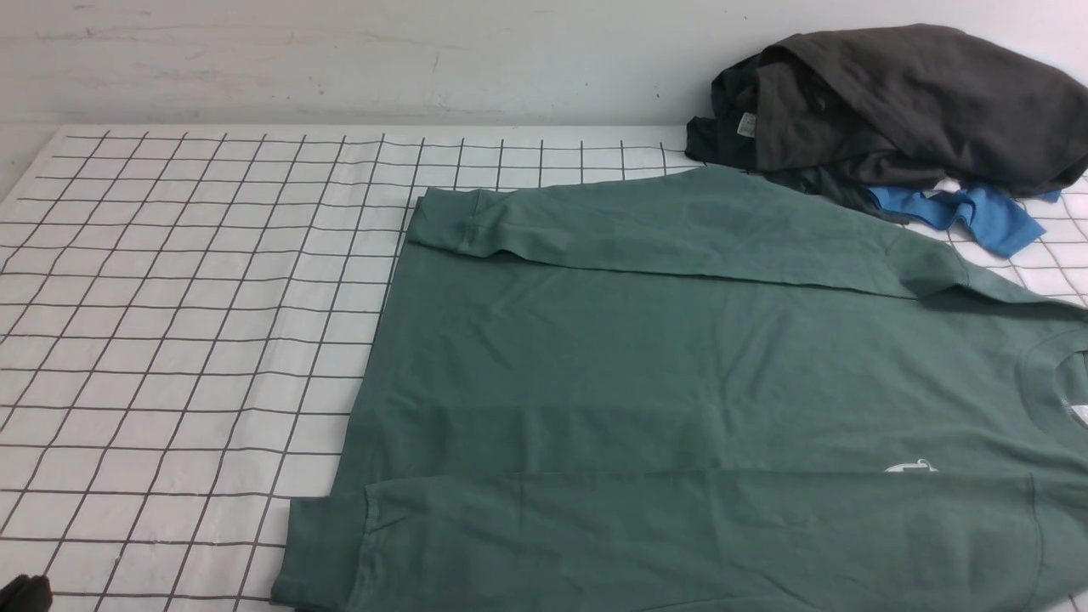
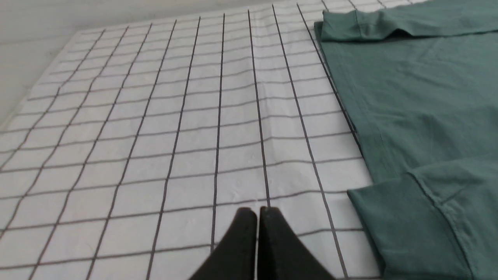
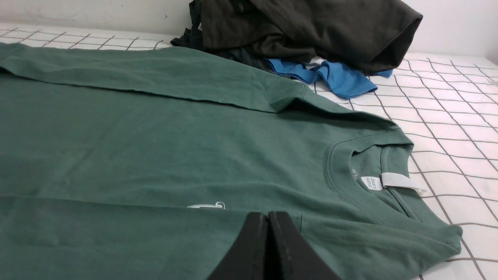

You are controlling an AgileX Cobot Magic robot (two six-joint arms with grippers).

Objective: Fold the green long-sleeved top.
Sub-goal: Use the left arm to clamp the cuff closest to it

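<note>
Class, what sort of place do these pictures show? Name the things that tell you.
Probably a robot test bench for folding clothes: a white grid-lined sheet is laid out, a green top lies spread on it, and dark clothes are heaped by the bare wall.

I find my left hand point(image 2: 256, 212) and right hand point(image 3: 267, 216) matt black and smooth. The top point(image 1: 680, 357) is soft matt green cloth, lightly creased. The worktop point(image 1: 187, 340) wears a matt white gridded sheet.

green top point(image 1: 680, 365) cropped right, logo point(image 1: 911, 466) half covered
</note>
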